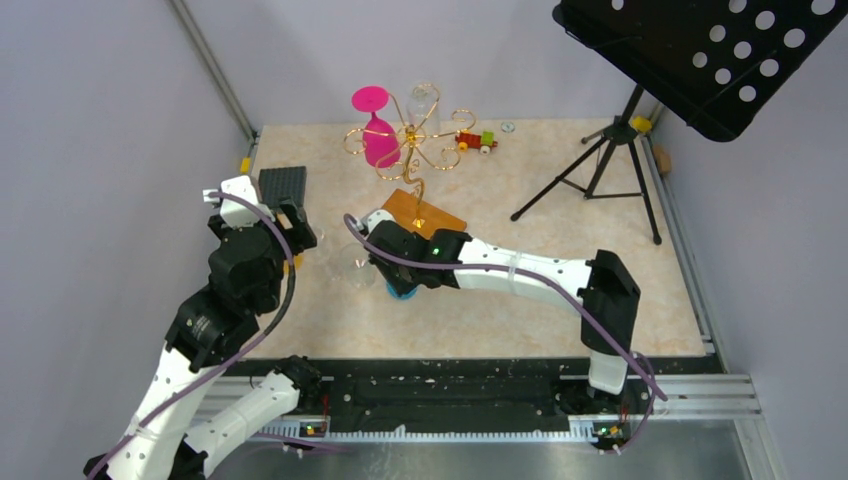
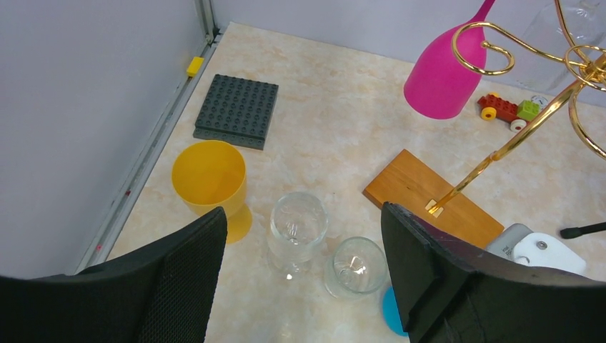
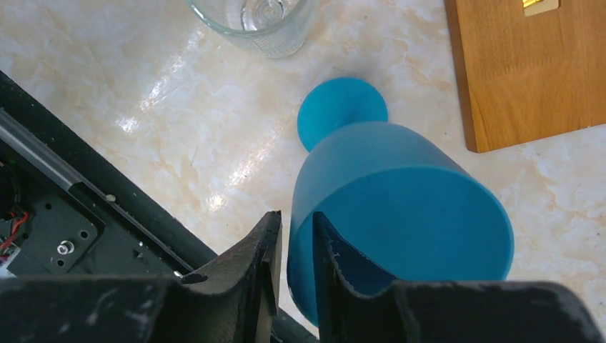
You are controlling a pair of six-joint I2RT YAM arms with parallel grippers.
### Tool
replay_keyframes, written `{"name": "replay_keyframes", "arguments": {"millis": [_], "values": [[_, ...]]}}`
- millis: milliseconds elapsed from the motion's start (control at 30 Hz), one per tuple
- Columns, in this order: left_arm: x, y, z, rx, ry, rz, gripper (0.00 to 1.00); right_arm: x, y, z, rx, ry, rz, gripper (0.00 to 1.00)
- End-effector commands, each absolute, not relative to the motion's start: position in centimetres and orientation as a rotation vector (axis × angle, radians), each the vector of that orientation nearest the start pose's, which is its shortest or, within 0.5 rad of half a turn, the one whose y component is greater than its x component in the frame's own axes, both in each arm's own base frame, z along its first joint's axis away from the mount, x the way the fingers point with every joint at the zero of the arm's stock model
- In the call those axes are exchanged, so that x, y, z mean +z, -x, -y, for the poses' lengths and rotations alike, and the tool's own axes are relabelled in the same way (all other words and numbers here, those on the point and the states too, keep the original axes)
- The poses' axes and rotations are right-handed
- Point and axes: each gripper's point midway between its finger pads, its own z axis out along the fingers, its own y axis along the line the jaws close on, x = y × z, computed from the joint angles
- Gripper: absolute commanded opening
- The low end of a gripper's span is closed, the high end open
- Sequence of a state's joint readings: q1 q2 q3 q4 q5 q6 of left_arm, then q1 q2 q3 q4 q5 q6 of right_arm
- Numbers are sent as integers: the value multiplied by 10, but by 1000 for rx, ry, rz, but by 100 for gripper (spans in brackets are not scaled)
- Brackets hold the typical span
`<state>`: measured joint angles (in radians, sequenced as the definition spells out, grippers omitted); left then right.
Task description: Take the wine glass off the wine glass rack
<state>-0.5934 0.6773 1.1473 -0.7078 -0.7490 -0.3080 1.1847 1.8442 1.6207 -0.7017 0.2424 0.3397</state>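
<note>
The wine glass rack point(image 1: 412, 140) is gold wire with curled arms on an orange-brown wooden base point(image 1: 428, 212). A pink wine glass point(image 1: 378, 132) and a clear one point(image 1: 423, 100) hang upside down from it. My right gripper point(image 3: 296, 223) is opening at the rim of a blue wine glass point(image 3: 400, 193), one finger inside and one outside, with the glass foot at the table in front of the base point(image 3: 529, 71). In the top view the blue glass point(image 1: 403, 291) shows under that gripper point(image 1: 388, 265). My left gripper point(image 2: 304, 213) is open and empty above the table, left of the rack point(image 2: 529, 121).
A yellow glass point(image 2: 209, 179) and two clear glasses point(image 2: 299, 227) point(image 2: 355, 266) stand upright under the left gripper. A dark grey studded plate point(image 2: 237, 109) lies at the far left. A toy train point(image 1: 476, 141) sits behind the rack. A black music stand point(image 1: 700, 50) on a tripod point(image 1: 600, 172) stands at the right.
</note>
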Motion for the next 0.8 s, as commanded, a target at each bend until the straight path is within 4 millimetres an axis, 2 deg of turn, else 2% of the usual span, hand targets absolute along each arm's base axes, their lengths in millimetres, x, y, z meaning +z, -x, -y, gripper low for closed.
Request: {"name": "replay_keyframes", "arguments": {"millis": [0,167,500,633,767], "values": [[363,-230,26,-11,263,-1717,82,172,-205,-430,368,908,-2257,26],[362,-232,31,-23,249,-1730,83,183,-208,-432,382,890,-2234,29],[363,-235,33,-32,259,-1733,83,231,-207,-430,500,814,-2137,44],[367,-239,36,-42,271,-1725,84,256,-210,-420,542,740,-2056,49],[372,-247,47,-80,260,-1726,85,279,-215,-397,528,634,-1992,50]]}}
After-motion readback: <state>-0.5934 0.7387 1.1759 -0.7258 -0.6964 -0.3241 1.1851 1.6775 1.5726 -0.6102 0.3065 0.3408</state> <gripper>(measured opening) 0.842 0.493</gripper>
